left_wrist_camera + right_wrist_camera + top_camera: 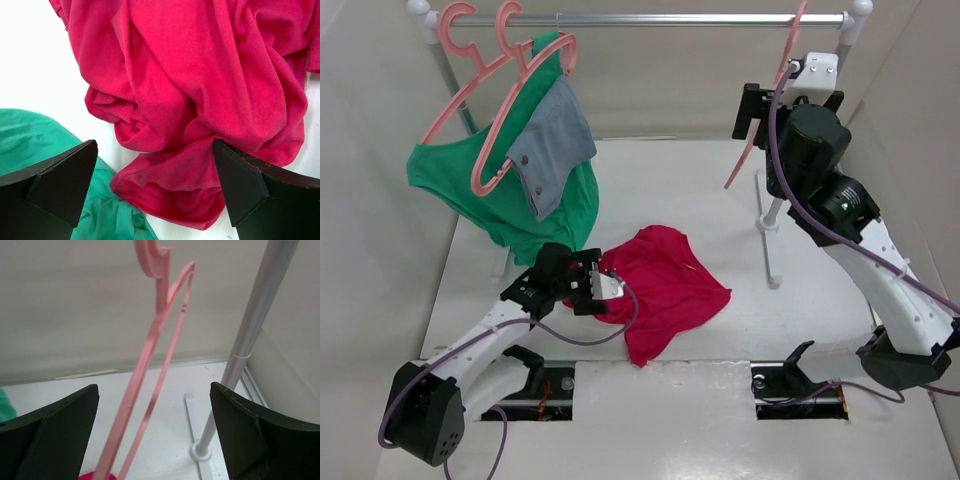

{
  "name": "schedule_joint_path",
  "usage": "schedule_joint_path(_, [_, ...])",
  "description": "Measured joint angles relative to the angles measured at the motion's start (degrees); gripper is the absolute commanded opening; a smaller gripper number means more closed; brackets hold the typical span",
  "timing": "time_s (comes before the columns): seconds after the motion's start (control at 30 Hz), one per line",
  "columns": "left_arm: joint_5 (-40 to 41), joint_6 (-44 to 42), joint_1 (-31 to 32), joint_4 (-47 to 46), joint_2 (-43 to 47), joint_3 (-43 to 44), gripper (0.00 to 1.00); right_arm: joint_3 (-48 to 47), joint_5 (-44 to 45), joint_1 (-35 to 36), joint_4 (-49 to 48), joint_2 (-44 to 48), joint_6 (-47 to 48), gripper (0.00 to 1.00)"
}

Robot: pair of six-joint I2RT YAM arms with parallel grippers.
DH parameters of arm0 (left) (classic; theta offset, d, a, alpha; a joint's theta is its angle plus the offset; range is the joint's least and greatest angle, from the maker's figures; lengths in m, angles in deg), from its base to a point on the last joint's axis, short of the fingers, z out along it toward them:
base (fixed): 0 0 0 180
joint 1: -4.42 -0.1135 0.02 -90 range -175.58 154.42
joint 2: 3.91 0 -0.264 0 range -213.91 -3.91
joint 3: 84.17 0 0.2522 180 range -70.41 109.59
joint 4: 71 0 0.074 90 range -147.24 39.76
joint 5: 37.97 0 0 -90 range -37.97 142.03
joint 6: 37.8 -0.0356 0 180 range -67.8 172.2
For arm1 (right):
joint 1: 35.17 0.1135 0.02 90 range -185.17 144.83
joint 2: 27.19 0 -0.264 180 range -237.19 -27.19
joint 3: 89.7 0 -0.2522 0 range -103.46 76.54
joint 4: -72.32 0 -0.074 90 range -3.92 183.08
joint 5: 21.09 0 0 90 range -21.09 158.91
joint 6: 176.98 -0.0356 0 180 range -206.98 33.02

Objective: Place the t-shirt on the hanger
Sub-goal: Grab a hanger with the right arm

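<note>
The crimson t-shirt (665,285) lies crumpled on the white table, left of centre. My left gripper (603,285) is open at the shirt's left edge. In the left wrist view a bunched fold of the shirt (200,100) lies between the wide-apart fingers of the gripper (155,172), and the right finger touches the cloth. The bare pink hanger (760,120) hangs by its hook from the right end of the rail. My right gripper (754,110) is open around it. In the right wrist view the hanger's two thin bars (150,365) run between the gripper's (155,425) fingers, touching neither.
A green garment (520,200) and a grey-blue denim piece (552,145) hang on other pink hangers (495,90) at the rail's (650,18) left end. The green cloth's hem (45,140) lies next to the shirt. The rack's right post (250,335) and its foot (768,240) stand beside my right gripper.
</note>
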Motion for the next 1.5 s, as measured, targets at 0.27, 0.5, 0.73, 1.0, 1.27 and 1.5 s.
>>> schedule_joint_path(0.27, [0.0,0.17,0.0,-0.52,0.0,0.0,1.0,7.67,-3.63,-3.93,0.68,2.75,-2.27,0.09])
schedule_joint_path(0.5, [0.0,0.31,0.0,-0.66,0.0,0.0,1.0,10.51,-8.37,-5.4,1.01,6.54,-3.04,0.0])
schedule_joint_path(0.73, [0.0,0.72,0.0,-1.07,-0.24,0.02,1.0,10.69,-18.69,-6.75,2.03,8.94,-1.7,0.0])
schedule_joint_path(1.0, [-0.07,9.25,0.0,-3.23,-0.87,3.69,1.0,8.96,-43.56,-7.34,5.14,6.29,9.2,0.0])
schedule_joint_path(1.27, [-4.22,15.37,3.54,-0.7,-7.74,15.82,1.0,20.41,-57.29,-7.34,7.23,8.85,13.2,0.0])
schedule_joint_path(1.5, [-3.3,7.52,19.58,6.84,-20.9,19.91,1.0,30.73,-60.15,-7.45,7.23,13.75,12.46,0.0])
